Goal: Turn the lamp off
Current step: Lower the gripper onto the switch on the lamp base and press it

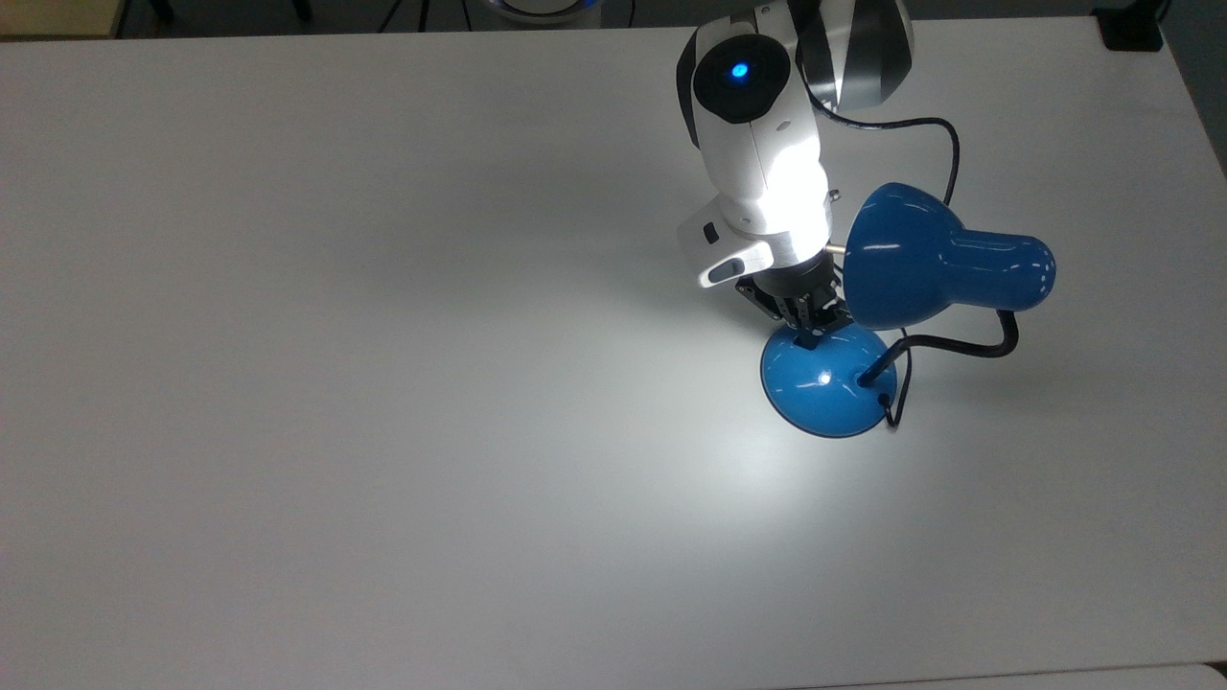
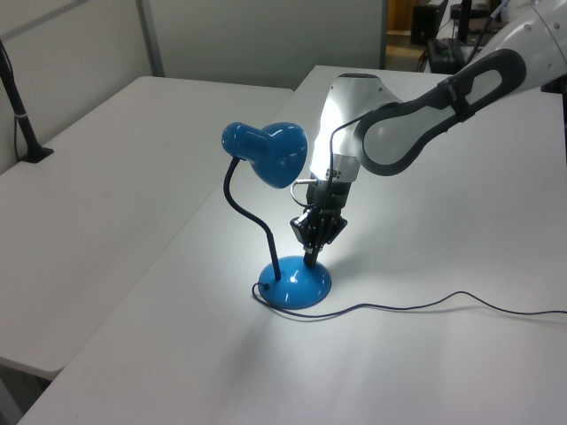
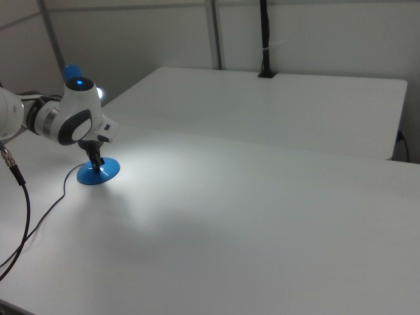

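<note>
Pressed together, as far as I can see, the gripper (image 1: 810,333) fingers point down with their tips on the lamp (image 1: 830,383) base where the switch sits; in the left view the gripper (image 2: 311,258) meets the base's top. My arm (image 1: 762,163) slants down beside the shade. Lit, the lamp (image 2: 296,282) stands on the table (image 1: 383,383) toward the top view's right edge.
</note>
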